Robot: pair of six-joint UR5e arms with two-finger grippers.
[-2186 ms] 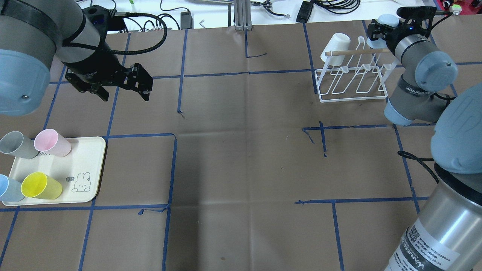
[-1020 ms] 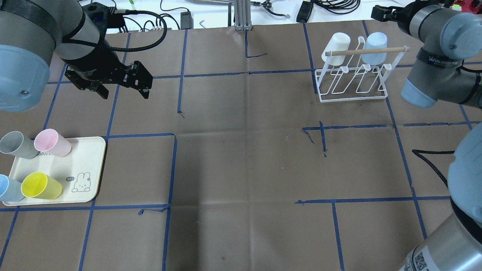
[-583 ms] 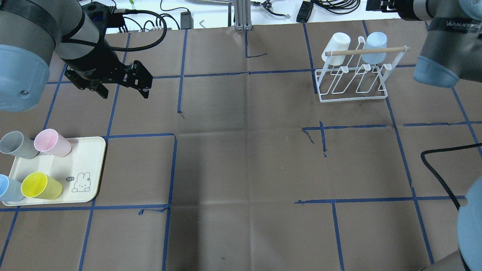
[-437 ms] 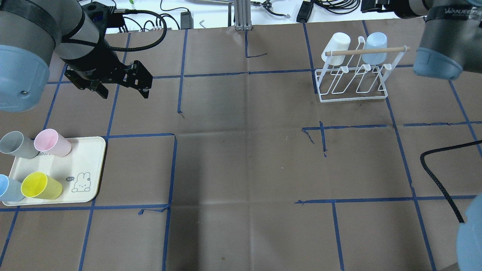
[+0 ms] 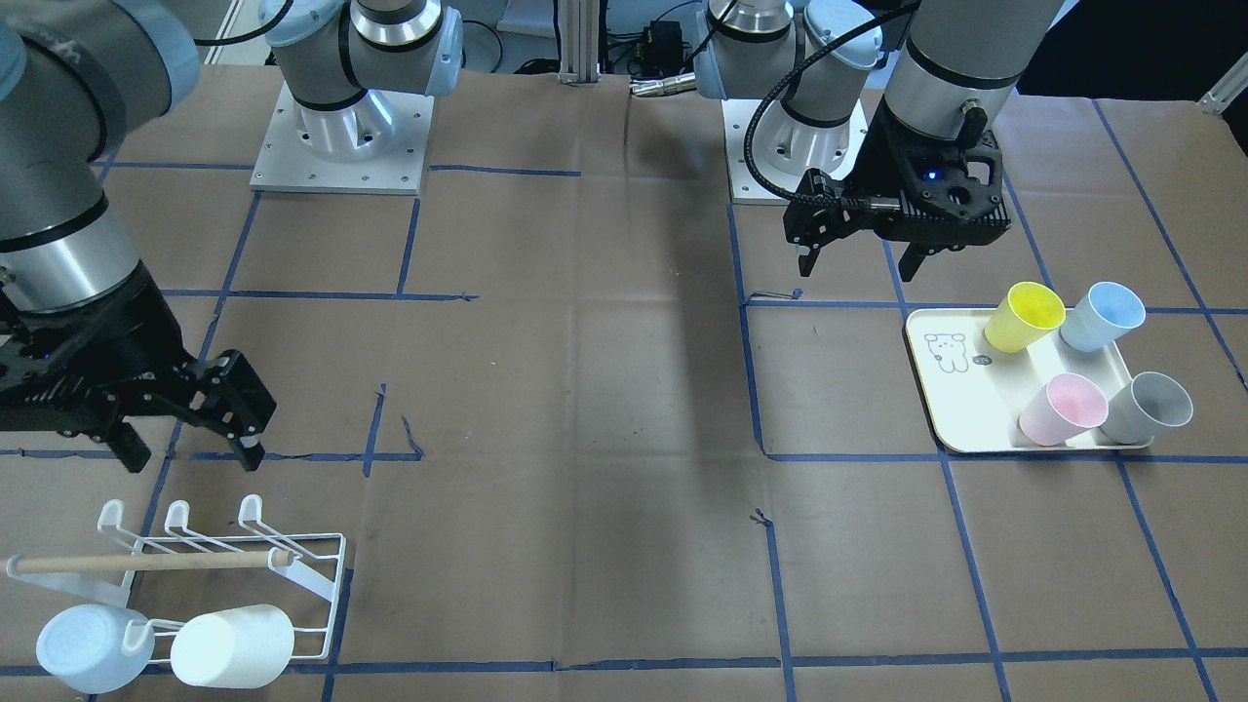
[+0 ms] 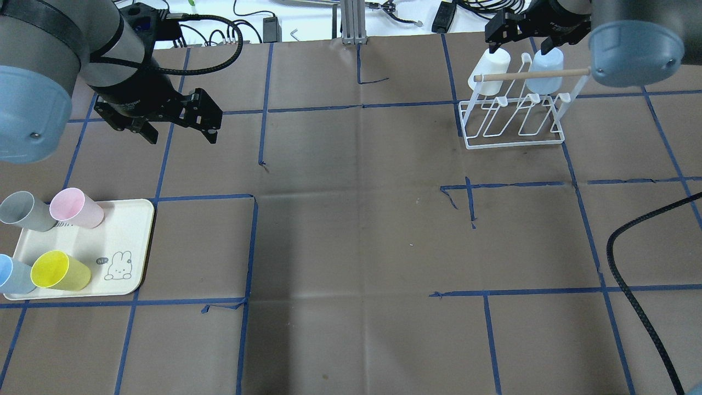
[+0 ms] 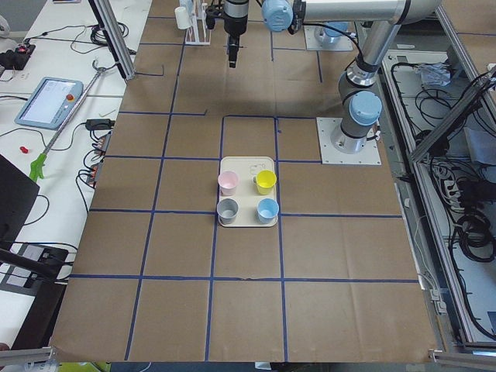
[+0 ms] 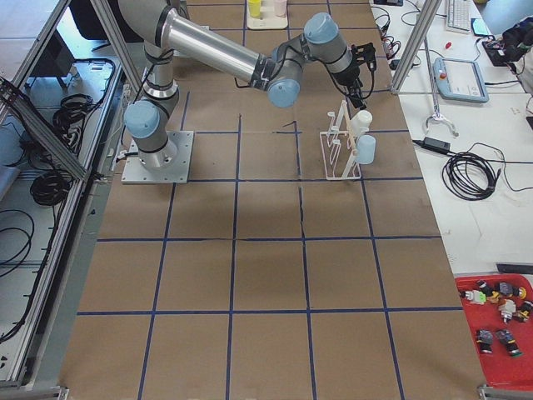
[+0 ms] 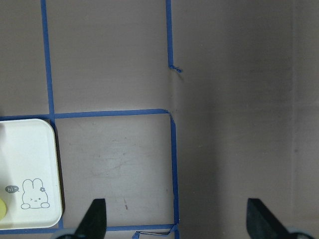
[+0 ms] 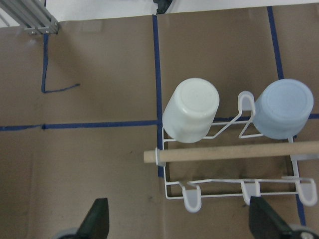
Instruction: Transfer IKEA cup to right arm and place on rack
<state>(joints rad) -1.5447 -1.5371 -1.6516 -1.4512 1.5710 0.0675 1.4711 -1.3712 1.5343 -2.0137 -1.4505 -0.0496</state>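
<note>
Table [image 6: 356, 219]: brown paper, blue tape grid.
Rack [image 10: 224, 152]: holds white cup [image 10: 192, 117] and pale blue cup [image 10: 284, 108], bottoms up.
Right gripper [image 5: 192, 456]: fingers apart, empty, over rack.
Left gripper [image 6: 181, 138]: fingers apart, empty, near tray [image 6: 131, 230].

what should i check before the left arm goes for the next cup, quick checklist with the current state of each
1. ok: the right gripper is empty, fingers spread above the rack with nothing between them.
2. ok: the light blue cup sits bottom up on the rack, beside the white cup.
3. ok, as far as the wrist view shows: the right gripper is apart from both racked cups.
4. ok: the left gripper is open and empty.
5. ok: the tray holds the yellow cup, pink cup, grey cup and blue cup, all upright with openings up.
6. cannot tell: which cup is meant next.
</note>
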